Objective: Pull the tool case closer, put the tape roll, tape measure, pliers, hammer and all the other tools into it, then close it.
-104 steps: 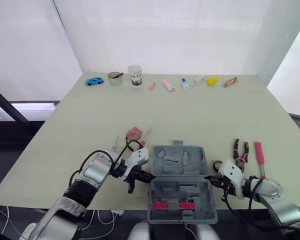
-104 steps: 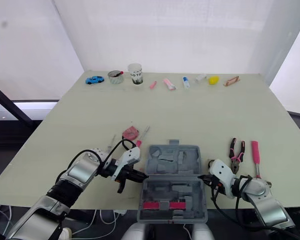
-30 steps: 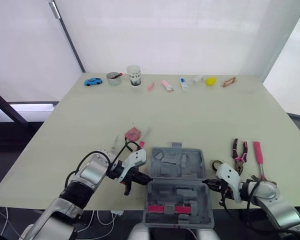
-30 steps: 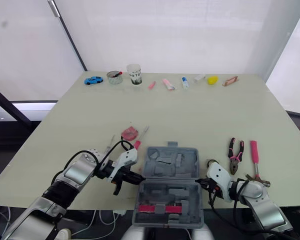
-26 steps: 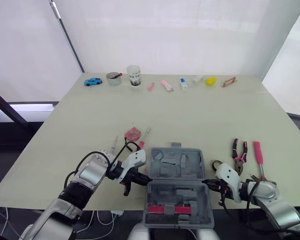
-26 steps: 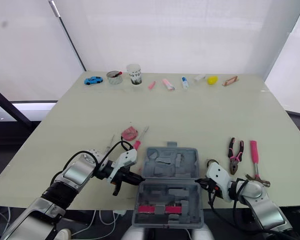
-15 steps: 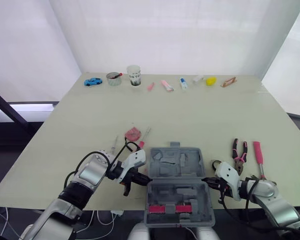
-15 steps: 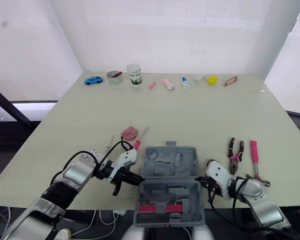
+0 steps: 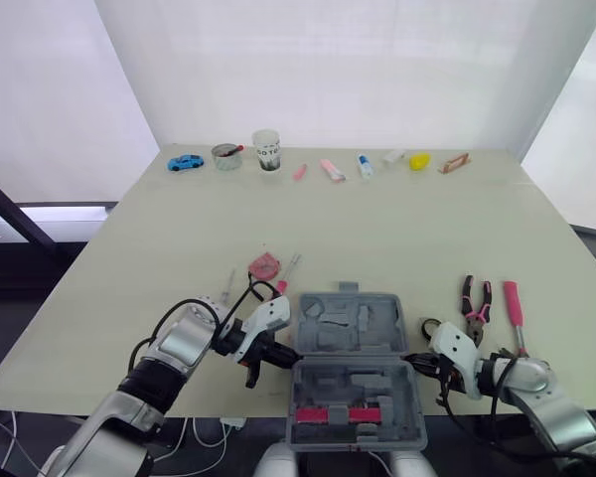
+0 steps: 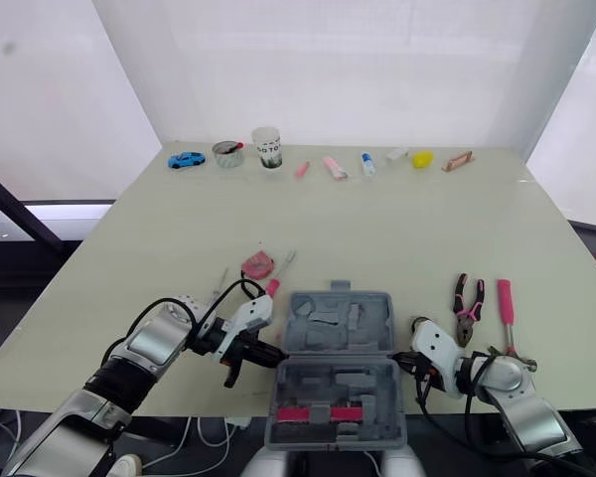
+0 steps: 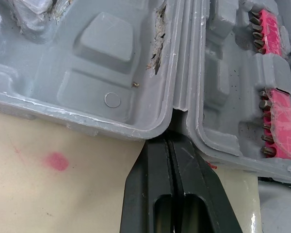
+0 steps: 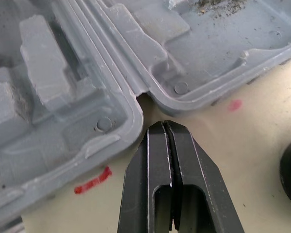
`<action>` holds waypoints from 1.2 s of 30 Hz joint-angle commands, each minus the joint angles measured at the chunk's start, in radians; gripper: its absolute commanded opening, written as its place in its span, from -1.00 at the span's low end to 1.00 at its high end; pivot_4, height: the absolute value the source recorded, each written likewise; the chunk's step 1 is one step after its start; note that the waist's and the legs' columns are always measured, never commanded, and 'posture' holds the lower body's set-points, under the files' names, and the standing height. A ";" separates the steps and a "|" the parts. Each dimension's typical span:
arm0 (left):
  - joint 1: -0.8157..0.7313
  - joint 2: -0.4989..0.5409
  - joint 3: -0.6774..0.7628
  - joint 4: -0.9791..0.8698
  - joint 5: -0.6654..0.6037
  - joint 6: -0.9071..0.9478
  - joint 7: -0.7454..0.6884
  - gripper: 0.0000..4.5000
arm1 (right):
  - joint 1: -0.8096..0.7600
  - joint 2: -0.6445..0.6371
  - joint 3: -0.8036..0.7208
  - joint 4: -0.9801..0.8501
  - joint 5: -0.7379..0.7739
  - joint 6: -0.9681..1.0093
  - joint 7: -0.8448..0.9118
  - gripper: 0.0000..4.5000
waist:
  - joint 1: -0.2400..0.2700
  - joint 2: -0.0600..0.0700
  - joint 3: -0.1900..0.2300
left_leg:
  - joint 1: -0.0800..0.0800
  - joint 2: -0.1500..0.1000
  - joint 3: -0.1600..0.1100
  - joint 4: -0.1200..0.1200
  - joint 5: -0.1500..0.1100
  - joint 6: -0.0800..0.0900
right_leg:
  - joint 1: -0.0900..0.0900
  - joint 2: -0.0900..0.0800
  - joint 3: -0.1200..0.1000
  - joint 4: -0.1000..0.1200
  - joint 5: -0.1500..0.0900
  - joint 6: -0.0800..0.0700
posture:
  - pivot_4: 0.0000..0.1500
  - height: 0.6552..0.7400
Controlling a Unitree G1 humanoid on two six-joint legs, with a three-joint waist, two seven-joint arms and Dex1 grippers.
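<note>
- Left arm (image 9: 179, 348) reaches in from the lower left of the head view, forearm angled toward centre.
- Left gripper (image 9: 281, 352) sits low, just left of centre, black fingers (image 11: 157, 170) pressed flat together.
- Right arm (image 9: 526, 383) comes in from the lower right corner.
- Right gripper (image 9: 415, 362) points inward, its fingers (image 12: 157, 155) also pressed together.

Head above, wrists near tool case (image 11: 111, 63)

Pale green table (image 9: 397, 234) before bright white curtained walls (image 9: 358, 70), dark floor (image 9: 10, 298) left.
</note>
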 commanded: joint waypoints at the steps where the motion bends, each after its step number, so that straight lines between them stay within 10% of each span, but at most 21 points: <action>1: 0.026 0.034 0.010 0.017 0.015 0.004 0.021 -0.97 | 0.027 -0.031 -0.057 -0.022 0.006 -0.032 -0.012 -1.00 | 0.000 0.000 0.000 | 0.000 0.000 0.000 0.000 0.000 0.000 | 0.000 0.000 0.000 0.000 0.000 0.000 | 1.00 1.00; 22: 0.494 0.007 0.555 -0.426 -0.345 -0.062 0.280 -0.97 | 0.347 0.081 -0.476 -0.189 0.366 -0.090 -0.074 -1.00 | 0.007 0.000 0.001 | -0.001 0.002 -0.003 -0.001 0.000 0.000 | -0.002 -0.001 0.001 -0.002 -0.002 -0.003 | 1.00 1.00; 28: 0.656 -0.002 0.703 -0.490 -0.440 -0.076 0.298 -0.08 | 0.439 0.117 -0.587 -0.165 0.446 -0.134 -0.041 -1.00 | 0.008 0.000 0.001 | 0.000 0.004 -0.001 -0.002 0.000 0.000 | -0.001 -0.002 0.002 -0.002 -0.002 -0.004 | 1.00 1.00; 33: 0.765 -0.013 0.822 -0.425 -0.467 -0.152 0.308 0.98 | 0.562 0.156 -0.679 -0.179 0.484 -0.208 0.001 -0.15 | 0.009 0.000 0.001 | 0.002 0.005 0.000 -0.004 0.000 0.000 | -0.002 -0.002 0.003 -0.003 -0.004 -0.003 | 1.00 1.00; 36: 0.804 -0.046 0.892 -0.402 -0.470 -0.198 0.361 1.00 | 0.624 0.195 -0.722 -0.171 0.494 -0.268 0.021 0.58 | 0.011 0.000 0.001 | 0.002 0.007 0.000 -0.005 0.000 0.000 | -0.002 -0.002 0.003 -0.004 -0.004 -0.002 | 1.00 1.00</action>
